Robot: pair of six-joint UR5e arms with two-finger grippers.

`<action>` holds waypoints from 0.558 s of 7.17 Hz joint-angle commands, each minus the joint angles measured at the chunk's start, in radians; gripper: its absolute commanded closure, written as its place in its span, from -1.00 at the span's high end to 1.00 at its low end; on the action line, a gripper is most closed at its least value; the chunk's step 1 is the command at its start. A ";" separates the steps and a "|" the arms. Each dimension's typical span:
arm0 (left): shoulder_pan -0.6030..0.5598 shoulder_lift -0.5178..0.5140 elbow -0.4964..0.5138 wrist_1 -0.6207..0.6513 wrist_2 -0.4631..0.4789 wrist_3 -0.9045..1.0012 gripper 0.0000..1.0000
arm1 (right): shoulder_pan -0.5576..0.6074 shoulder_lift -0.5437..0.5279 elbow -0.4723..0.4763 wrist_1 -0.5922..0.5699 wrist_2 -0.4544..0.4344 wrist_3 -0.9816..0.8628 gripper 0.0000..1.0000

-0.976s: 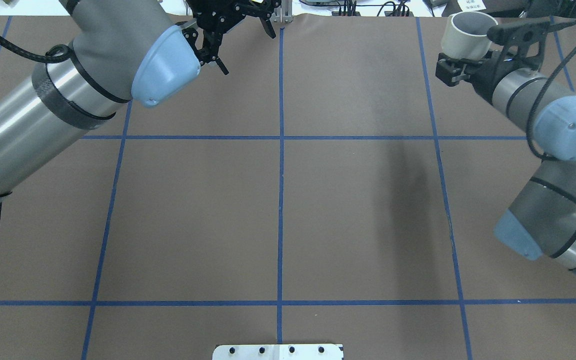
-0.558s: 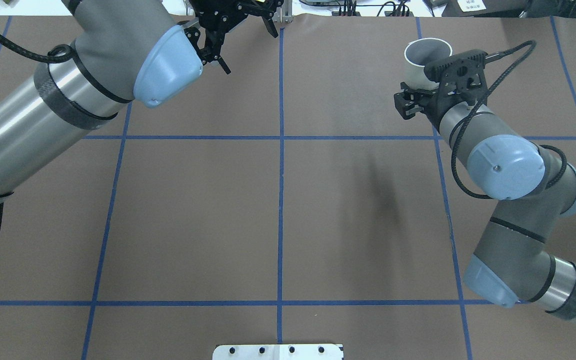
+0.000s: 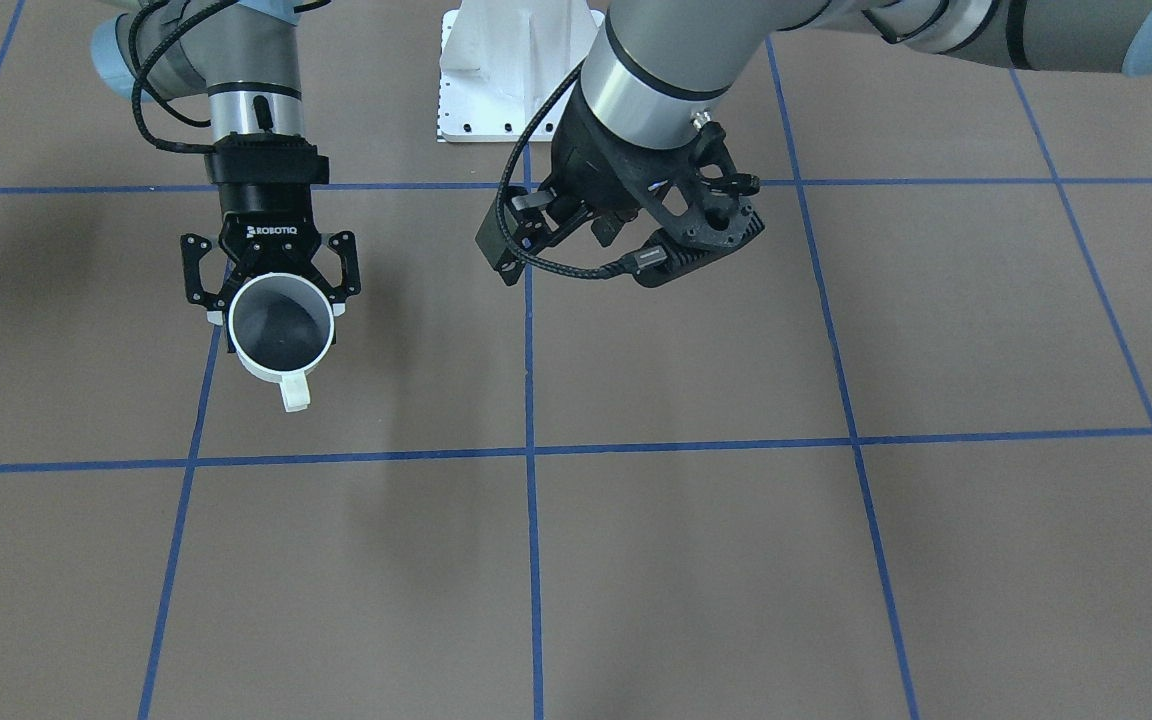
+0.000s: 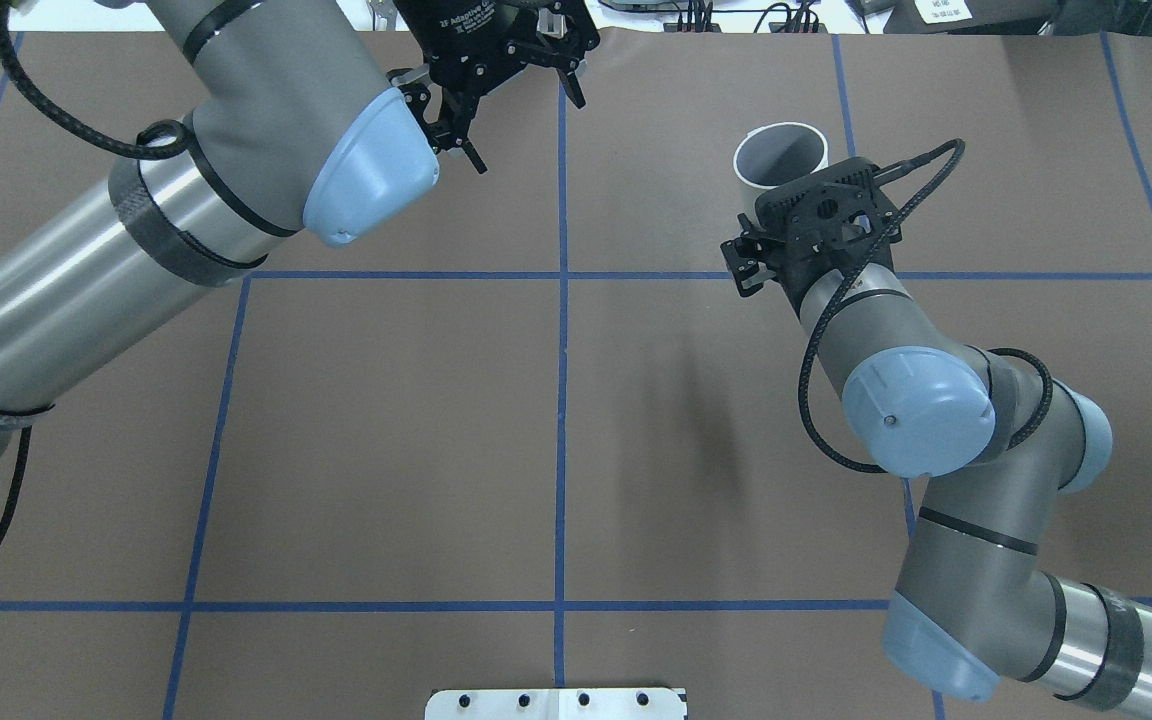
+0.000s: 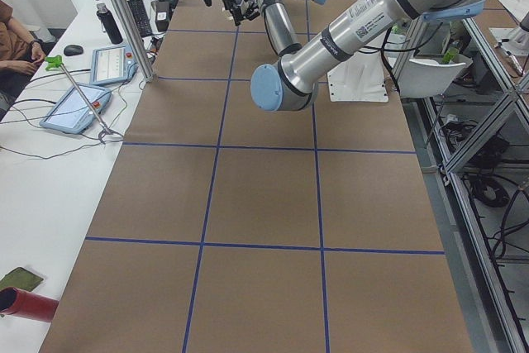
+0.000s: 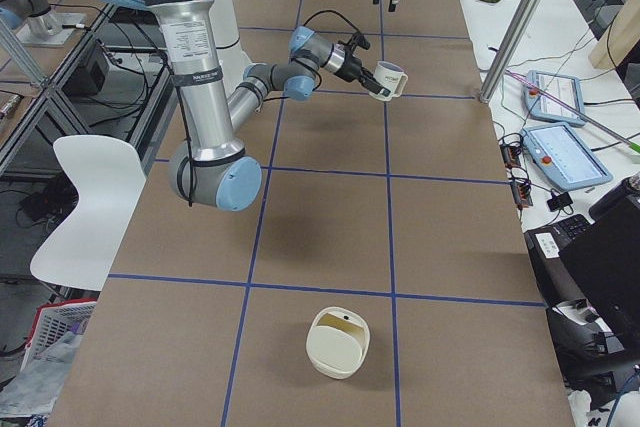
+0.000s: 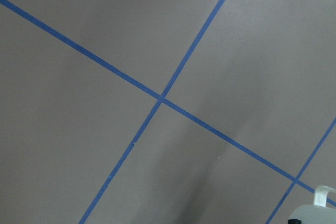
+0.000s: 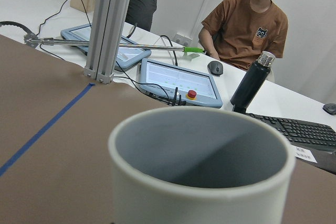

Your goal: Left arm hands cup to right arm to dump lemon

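Exterior front-facing: the cup (image 3: 281, 328) is clamped mouth-up in the right gripper (image 3: 277, 310), presumably for carrying before tipping; the left gripper (image 4: 521, 110), well apart, is spread empty.

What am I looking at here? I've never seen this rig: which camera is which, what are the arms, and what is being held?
These are two robot arms at a brown table marked with blue tape. The overhead view looks from behind the robot. The front-facing view faces it, so the sides swap there. Two side views look along the table, and each wrist carries a camera. The right gripper is shut on a white mug, held above the table with its mouth tilted away from the robot. The left gripper is open and empty. I can see no lemon in any view. The right-side view shows a cream container on the table.
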 commanded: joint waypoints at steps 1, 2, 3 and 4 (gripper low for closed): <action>0.023 -0.016 0.020 -0.022 -0.003 0.037 1.00 | -0.034 0.028 -0.002 -0.017 -0.005 -0.009 -1.00; 0.038 -0.027 0.037 -0.028 -0.003 0.038 1.00 | -0.046 0.037 -0.003 -0.017 -0.005 -0.026 -1.00; 0.050 -0.032 0.043 -0.046 -0.003 0.037 1.00 | -0.063 0.045 -0.006 -0.017 -0.006 -0.026 -1.00; 0.058 -0.032 0.054 -0.074 -0.005 0.037 1.00 | -0.086 0.063 -0.014 -0.019 -0.015 -0.026 -1.00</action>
